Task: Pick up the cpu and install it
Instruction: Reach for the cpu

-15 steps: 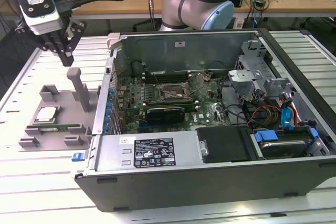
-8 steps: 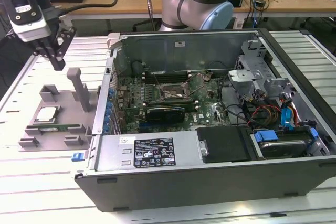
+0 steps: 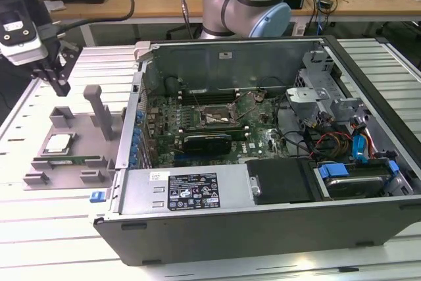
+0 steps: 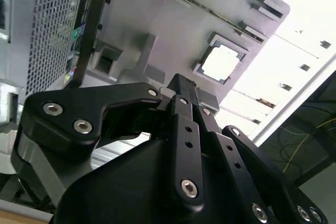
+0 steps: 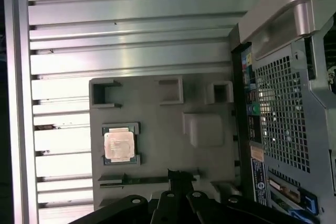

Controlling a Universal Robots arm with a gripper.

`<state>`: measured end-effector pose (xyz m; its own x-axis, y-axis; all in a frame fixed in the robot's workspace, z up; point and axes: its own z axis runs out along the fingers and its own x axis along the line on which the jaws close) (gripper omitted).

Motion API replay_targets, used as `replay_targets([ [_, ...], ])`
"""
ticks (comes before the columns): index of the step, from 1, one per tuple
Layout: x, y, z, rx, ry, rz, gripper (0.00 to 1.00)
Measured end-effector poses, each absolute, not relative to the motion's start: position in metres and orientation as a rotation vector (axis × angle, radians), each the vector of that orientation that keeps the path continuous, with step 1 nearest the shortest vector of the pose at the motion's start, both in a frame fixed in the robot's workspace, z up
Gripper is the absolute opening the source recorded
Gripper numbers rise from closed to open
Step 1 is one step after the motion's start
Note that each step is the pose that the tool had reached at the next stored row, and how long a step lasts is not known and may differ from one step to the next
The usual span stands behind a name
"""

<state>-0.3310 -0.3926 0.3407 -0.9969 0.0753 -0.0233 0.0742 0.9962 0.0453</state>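
So the black two-finger gripper (image 4: pixel 181 83) is hovering clenched and empty over the grey plastic tray (image 5: pixel 157 114), where the small square silvery-topped cpu (image 5: pixel 119 145) is sitting in its pocket. Picking well probably means centring squarely above it and gripping its edges level. Farther off, white stickers (image 3: pixel 192 191) on the open computer case (image 3: pixel 263 228) are showing print too small to read.

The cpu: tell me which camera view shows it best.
The first wrist view: it looks nearly straight down on the cpu, unblocked, in its recess in the grey tray. The second wrist view shows it slanted and washed white; the exterior view shows it small, at the exterior view's left.
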Motion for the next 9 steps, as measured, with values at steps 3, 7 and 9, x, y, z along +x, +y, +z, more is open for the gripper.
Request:
replay_targets([
  [3, -0.34, -0.39, 0.332, 0.117, 3.114, 0.069, 0.11],
  [7, -0.349, -0.386, 0.323, 0.117, 3.114, 0.069, 0.11],
  [9, -0.352, -0.381, 0.319, 0.117, 3.114, 0.069, 0.11],
])
